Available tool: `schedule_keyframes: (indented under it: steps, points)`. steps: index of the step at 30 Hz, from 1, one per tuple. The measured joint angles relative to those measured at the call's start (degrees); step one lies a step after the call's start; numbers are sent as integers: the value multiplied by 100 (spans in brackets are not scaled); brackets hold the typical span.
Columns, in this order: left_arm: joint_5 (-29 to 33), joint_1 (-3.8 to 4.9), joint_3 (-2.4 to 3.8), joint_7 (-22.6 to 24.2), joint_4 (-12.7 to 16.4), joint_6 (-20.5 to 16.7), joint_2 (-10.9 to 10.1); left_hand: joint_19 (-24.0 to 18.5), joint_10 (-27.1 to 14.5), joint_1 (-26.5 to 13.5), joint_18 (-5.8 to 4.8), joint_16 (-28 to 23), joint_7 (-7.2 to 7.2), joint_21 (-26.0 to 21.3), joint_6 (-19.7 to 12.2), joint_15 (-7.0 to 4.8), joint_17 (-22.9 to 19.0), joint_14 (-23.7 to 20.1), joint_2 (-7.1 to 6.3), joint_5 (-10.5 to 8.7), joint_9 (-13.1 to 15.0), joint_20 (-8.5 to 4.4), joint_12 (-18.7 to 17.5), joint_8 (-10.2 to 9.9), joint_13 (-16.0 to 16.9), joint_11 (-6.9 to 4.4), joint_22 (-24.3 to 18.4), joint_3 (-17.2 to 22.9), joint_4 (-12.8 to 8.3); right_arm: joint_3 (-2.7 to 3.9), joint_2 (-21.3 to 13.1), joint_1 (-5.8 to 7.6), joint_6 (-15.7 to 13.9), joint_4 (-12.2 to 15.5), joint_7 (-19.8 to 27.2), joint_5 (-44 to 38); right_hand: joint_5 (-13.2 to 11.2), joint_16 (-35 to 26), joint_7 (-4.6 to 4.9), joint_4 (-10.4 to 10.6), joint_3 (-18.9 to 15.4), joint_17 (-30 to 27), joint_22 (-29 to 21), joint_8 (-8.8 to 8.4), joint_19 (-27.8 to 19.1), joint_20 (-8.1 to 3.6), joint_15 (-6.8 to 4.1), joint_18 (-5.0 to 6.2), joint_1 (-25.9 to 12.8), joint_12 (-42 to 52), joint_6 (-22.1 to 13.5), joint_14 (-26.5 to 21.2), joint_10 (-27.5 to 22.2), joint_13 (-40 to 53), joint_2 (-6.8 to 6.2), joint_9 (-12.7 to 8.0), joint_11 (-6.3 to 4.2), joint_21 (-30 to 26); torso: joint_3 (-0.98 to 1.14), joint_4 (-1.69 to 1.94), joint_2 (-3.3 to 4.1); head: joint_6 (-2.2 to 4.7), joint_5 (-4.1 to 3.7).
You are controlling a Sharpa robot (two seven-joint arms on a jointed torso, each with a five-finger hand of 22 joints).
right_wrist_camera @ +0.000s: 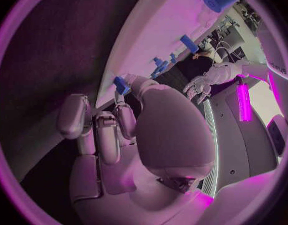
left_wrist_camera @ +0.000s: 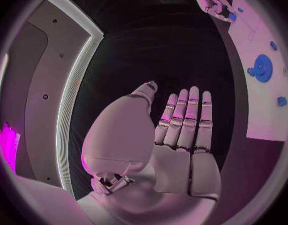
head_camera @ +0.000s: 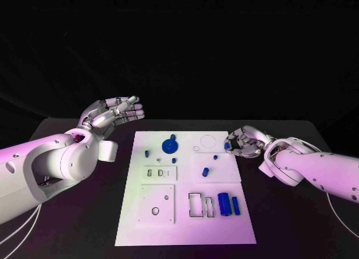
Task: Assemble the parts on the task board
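Observation:
The white task board (head_camera: 226, 226) lies in the middle of the table. On it are a round blue gear (head_camera: 170, 145), small blue pieces (head_camera: 205, 171) and two blue cylinders (head_camera: 223, 203) near the front right. My right hand (head_camera: 243, 141) hovers at the board's far right edge and pinches a small blue part (right_wrist_camera: 121, 84) at its fingertips. In the right wrist view the hand (right_wrist_camera: 144, 130) sits just over the board (right_wrist_camera: 156, 35). My left hand (head_camera: 113, 113) is raised off the board's far left corner, fingers close together and slightly curled, holding nothing; its flat palm (left_wrist_camera: 181, 135) shows in the left wrist view.
Two dark rectangular frames (head_camera: 201, 205) lie beside the cylinders. Recessed panels with slots and holes (head_camera: 158, 204) take up the board's left half. Black table (head_camera: 62, 237) surrounds the board on all sides.

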Motion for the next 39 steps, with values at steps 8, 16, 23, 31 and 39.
schedule_keyframes:
  steps: [8, 16, 23, 31, 39]
  points:
    - [0, 0, 0, -3, -1, 6, 4, 0, 0, 0, 0, 0, 0, 0, 0, 0, -1, 0, 0, 0, 0, 0, -22, 0, 0, 0, -3, 5, 13, 0, 21, -1, -45, -22, -11, 3, -97, 0, -103, -120, 197, 0, 103, 200, 61, -61, -53, 0, 6, 111, 328, -9, 143, 67, 85, 30, -102, 83, 3, -1, 0, -15, -5]
    - [0, 0, -1, -7, -1, 13, -5, 0, 0, 0, 0, 0, 0, 0, 0, 0, -1, 0, 0, 0, 0, 0, -23, 0, 0, 0, -8, 0, 32, 0, 56, -1, -178, -28, -31, -24, -397, -1, -169, -276, 400, 0, 171, 336, 125, -125, -125, 0, -6, 178, 512, 1, 205, 67, 176, 79, -164, 146, 7, -1, -5, -23, 7]
    - [0, 0, -1, -10, 1, 20, -17, 0, 0, 0, 0, 0, 0, 0, 0, 0, -1, 0, 0, 0, 0, 0, -23, 0, 0, 0, -8, 0, 32, 19, 35, -2, -404, 106, -82, -95, -336, -1, -169, -325, 447, 0, 221, 336, 143, -144, -146, 0, -7, 178, 513, -20, 225, 66, 221, 79, -185, 195, 8, -1, -8, -31, 28]
    - [0, -3, -11, -16, -8, 26, -57, 0, 0, 0, 0, 0, 0, 0, 0, 0, 3, 0, 0, 0, 0, 0, -23, 0, 0, 0, -7, 0, 32, 71, -107, 83, -639, 707, -256, -207, -248, -1, -169, -353, 465, 0, 281, 336, 175, -176, -166, 0, -53, 200, 513, 1, 265, 66, 266, 78, -185, 237, 10, -13, -24, -45, 60]
    - [0, -4, -20, -23, -28, 34, -41, 0, 0, 0, 0, 0, 0, 0, 0, 0, 3, 0, 0, 0, 0, 0, -22, 0, 0, 0, -12, 0, 32, 81, 21, 181, -756, 1422, -681, -447, -216, -1, -170, -315, 503, 0, 287, 336, 184, -185, -166, 0, -146, 200, 511, 0, 265, 65, 294, 77, -185, 260, -8, -29, -62, -86, 96]
